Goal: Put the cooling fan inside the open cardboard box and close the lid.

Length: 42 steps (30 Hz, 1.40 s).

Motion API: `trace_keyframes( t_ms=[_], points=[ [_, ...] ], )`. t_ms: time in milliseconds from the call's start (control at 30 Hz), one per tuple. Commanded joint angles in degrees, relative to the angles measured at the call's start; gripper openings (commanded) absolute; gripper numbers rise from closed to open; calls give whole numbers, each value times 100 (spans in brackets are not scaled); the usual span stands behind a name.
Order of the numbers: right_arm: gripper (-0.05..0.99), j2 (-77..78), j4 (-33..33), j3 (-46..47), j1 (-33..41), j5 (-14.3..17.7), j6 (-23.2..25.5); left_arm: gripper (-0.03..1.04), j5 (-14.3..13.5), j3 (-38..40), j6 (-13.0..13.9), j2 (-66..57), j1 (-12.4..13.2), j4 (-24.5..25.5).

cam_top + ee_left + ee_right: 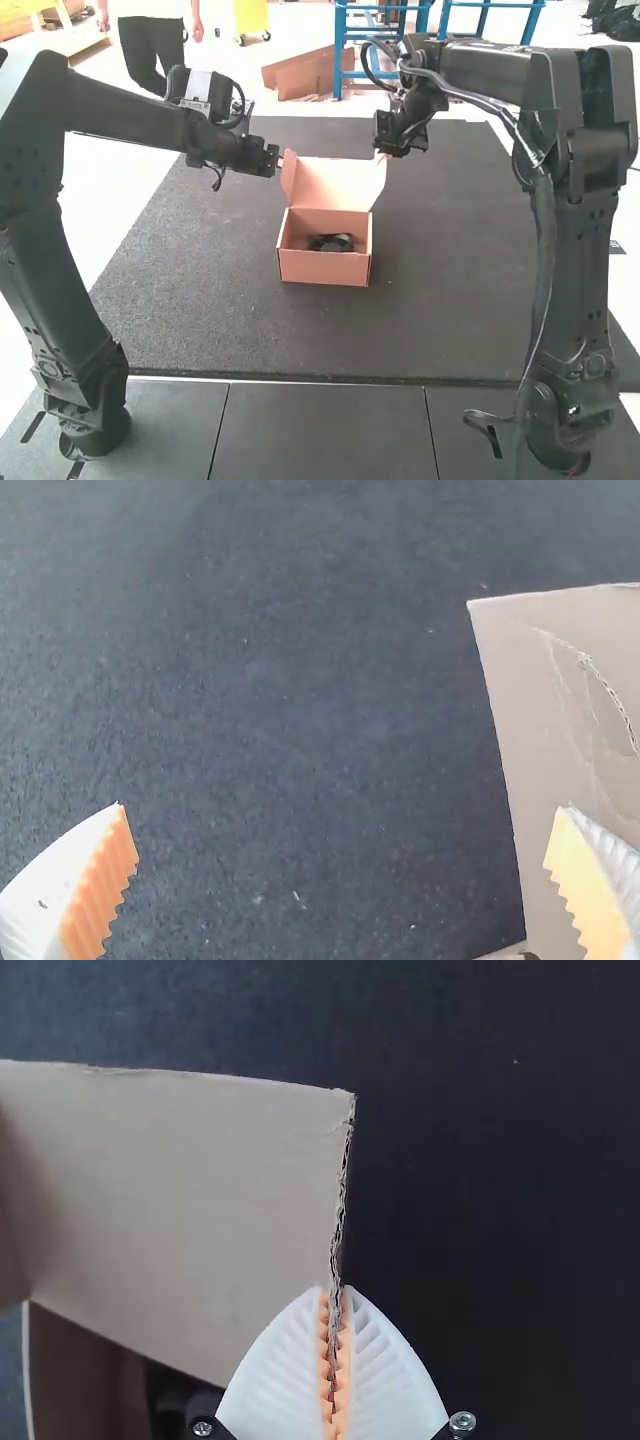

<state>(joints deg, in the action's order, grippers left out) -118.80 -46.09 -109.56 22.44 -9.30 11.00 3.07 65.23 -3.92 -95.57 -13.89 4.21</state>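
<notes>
R gripper [335, 1305] on lid [180, 1190] corner (elbow [590, 90] high)

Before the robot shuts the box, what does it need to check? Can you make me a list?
1. The cooling fan is inside the cardboard box: ok.
2. The right gripper is pinched on the lid at its side edge: ok.
3. The left gripper is open beside the lid's other corner, holding nothing: ok.
4. The lid is closed: not ok, it stands upright.
5. The fan lies low enough for the lid to clear it: cannot tell.
6. The box sits flat on the mat: ok.
</notes>
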Motion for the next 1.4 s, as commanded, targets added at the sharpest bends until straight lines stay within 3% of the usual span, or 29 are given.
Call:
trace_keyframes(
  t_ms=[0,200,667,1367],
  points=[
    [-1,50,-67,-241,94,-63,60,97,71,262,-12,3,-96,-52],
    [-1,50,-340,-277,200,-107,60,97,80,227,6,3,-246,27],
    [-1,68,-1245,-312,384,-362,-28,97,97,253,14,91,-246,344],
    [-1,94,-1922,-162,718,-371,-28,97,97,209,111,364,-246,898]
  ],
)
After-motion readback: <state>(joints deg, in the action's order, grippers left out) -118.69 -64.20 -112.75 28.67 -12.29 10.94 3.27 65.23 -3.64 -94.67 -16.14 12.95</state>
